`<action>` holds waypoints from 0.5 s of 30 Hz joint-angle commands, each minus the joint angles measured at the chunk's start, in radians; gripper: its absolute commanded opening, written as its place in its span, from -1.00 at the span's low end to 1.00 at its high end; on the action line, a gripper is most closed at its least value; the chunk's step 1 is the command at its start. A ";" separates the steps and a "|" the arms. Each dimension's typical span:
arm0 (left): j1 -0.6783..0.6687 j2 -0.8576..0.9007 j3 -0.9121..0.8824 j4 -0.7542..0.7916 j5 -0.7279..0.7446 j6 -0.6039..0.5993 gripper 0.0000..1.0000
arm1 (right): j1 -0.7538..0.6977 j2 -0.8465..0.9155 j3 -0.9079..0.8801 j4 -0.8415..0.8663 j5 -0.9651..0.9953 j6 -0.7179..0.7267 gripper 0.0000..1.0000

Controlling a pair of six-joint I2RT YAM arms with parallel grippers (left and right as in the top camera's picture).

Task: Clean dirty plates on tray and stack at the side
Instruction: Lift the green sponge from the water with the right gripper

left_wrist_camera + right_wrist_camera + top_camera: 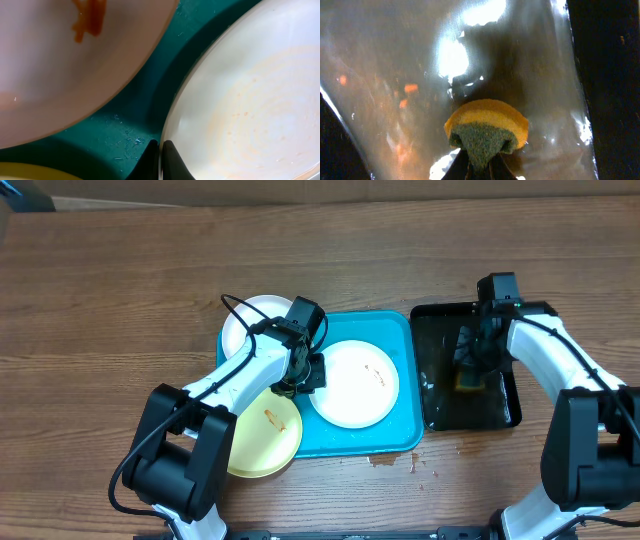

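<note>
Altogether three plates (355, 383), two trays (400, 435), one sponge (487, 125).

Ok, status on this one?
Left hand pinching centre white plate rim on turquoise tray. Right hand holds sponge over black tray. Yellow plate close alongside.

End effector (160, 159) seemingly tight around white plate (250, 100) rim, turquoise tray (135, 117) beneath.

From above, the left arm (245, 370) covers part of the back white plate (245, 318) and the top of the yellow plate (265, 445). Up close, the left gripper (161, 151) shows only its tips at the bottom edge, and the middle white plate (250, 100) runs off the right side. The bottom of the sponge (487, 125) hides inside the right gripper (479, 167).
</note>
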 commanded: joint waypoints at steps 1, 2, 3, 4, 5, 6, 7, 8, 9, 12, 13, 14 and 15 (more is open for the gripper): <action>-0.007 0.014 -0.006 0.006 0.004 0.003 -0.92 | 0.000 -0.011 0.112 -0.052 -0.010 -0.001 -0.93; -0.007 0.014 -0.006 0.006 0.004 0.003 -0.92 | 0.000 -0.011 0.136 -0.080 -0.010 0.001 -0.93; -0.007 0.014 -0.006 0.006 0.004 0.003 -0.92 | 0.000 -0.011 0.152 -0.095 -0.010 0.001 -0.93; -0.007 0.014 -0.006 0.007 0.004 0.003 -0.92 | 0.000 -0.011 0.168 -0.109 -0.010 0.001 -0.93; -0.007 0.014 -0.006 0.007 0.003 0.002 -0.92 | 0.001 -0.011 0.181 -0.121 -0.011 0.001 -0.93; -0.007 0.014 -0.006 0.007 0.000 -0.002 -0.92 | 0.004 -0.011 0.187 -0.127 -0.014 0.000 -0.93; -0.007 0.014 -0.006 0.007 -0.005 -0.009 -0.92 | 0.011 -0.011 0.195 -0.134 -0.033 -0.005 -0.93; -0.007 0.014 -0.006 0.006 -0.014 -0.020 -0.91 | 0.017 -0.011 0.202 -0.139 -0.061 -0.015 -0.93; -0.007 0.014 -0.006 0.006 -0.025 -0.035 -0.91 | 0.028 -0.011 0.209 -0.141 -0.102 -0.038 -0.93; -0.007 0.014 -0.006 0.013 -0.030 -0.060 -0.92 | 0.097 -0.012 0.227 -0.151 -0.137 -0.071 -0.93; -0.007 0.014 -0.006 0.013 -0.030 -0.060 -0.91 | 0.120 -0.013 0.229 -0.150 -0.138 -0.078 -0.93; -0.007 0.014 -0.006 0.013 -0.030 -0.060 -0.90 | 0.166 -0.013 0.229 -0.150 -0.137 -0.108 -0.93; -0.007 0.015 -0.006 0.013 -0.031 -0.059 -0.87 | 0.197 -0.013 0.229 -0.149 -0.137 -0.128 -0.93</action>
